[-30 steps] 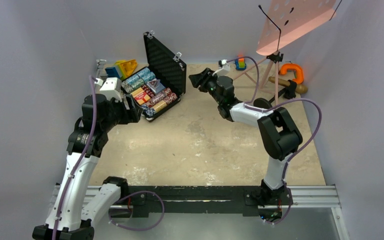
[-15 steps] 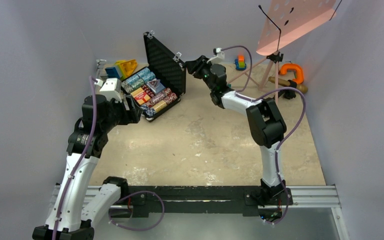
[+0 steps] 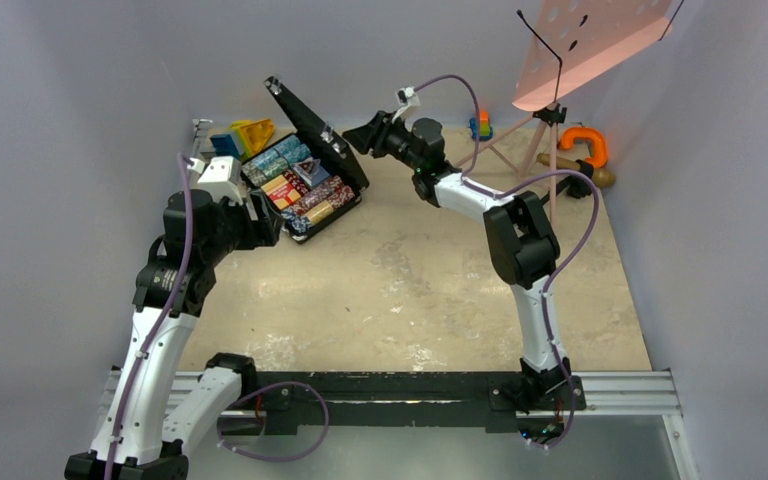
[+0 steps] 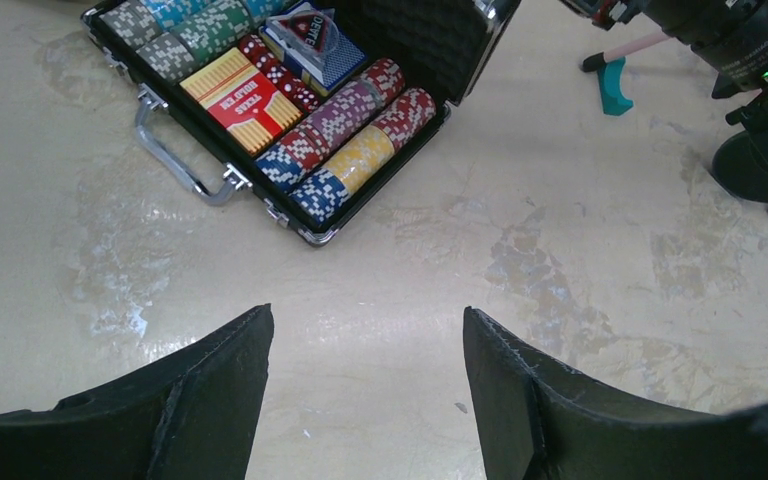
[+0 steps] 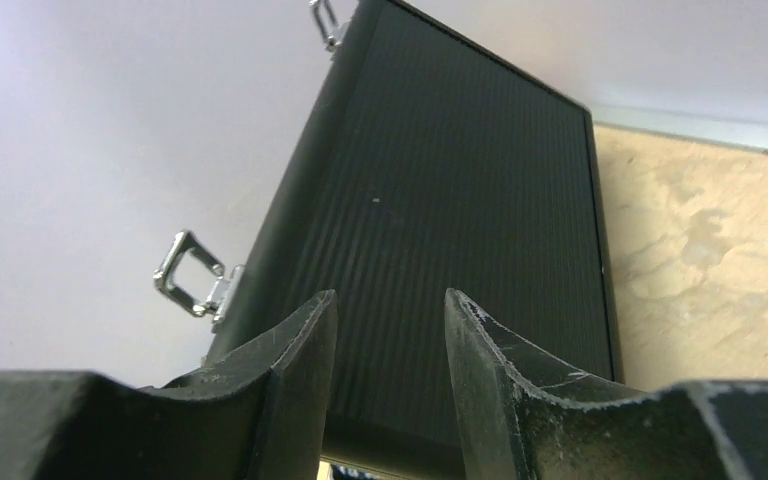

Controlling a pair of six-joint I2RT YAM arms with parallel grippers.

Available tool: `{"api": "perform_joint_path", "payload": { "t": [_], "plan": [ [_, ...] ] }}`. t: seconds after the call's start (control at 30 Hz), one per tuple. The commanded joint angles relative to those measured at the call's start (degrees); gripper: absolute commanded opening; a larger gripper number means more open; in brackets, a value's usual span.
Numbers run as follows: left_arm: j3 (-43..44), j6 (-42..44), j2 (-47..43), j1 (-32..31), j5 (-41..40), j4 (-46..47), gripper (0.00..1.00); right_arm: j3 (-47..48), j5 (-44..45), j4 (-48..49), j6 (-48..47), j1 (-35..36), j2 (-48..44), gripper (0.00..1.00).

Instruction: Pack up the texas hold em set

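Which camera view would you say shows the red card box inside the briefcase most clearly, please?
The left wrist view: the red card box lies unobstructed among the chip rows, its label facing the camera. The top external view shows it only small; the right wrist view shows just the lid's outside.

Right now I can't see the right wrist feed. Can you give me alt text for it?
The ribbed black outside of the case lid fills the view, tilted away, with two silver latches along its left edge. The right gripper's fingers stand narrowly apart right at its lower edge; beige tabletop shows at right.
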Motion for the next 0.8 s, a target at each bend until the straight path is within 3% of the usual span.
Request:
{"api": "perform_joint_path", "payload": {
  "t": [0.0, 0.13, 0.27, 0.57, 0.77],
  "plan": [
    [-0.7, 1.1, -2.6, 0.2, -3.0, 2.0, 0.73, -2.3, -2.3, -2.7, -3.4, 2.5, -3.1, 0.48],
    [-2.0, 1.4, -5.3, 0.2, -4.8, 3.2, 0.73, -4.2, -1.7, -7.3, -6.7, 5.1, -5.1, 0.48],
    [-2.5, 1.0, -5.0, 0.2, -4.9, 3.9, 0.73, -12.0, 1.2, -6.2, -8.1, 5.7, -11.3, 0.48],
    [-2.1, -0.3, 1.8, 0.3, -4.8, 4.1, 0.68, -31.5, 8.9, -7.0, -14.2, 5.9, -32.9, 0.49],
    [0.8, -3.7, 11.4, 1.7, -4.8, 4.5, 0.6, -42.4, 14.3, -12.3, -19.5, 5.8, -49.6, 0.5]
  ]
}}
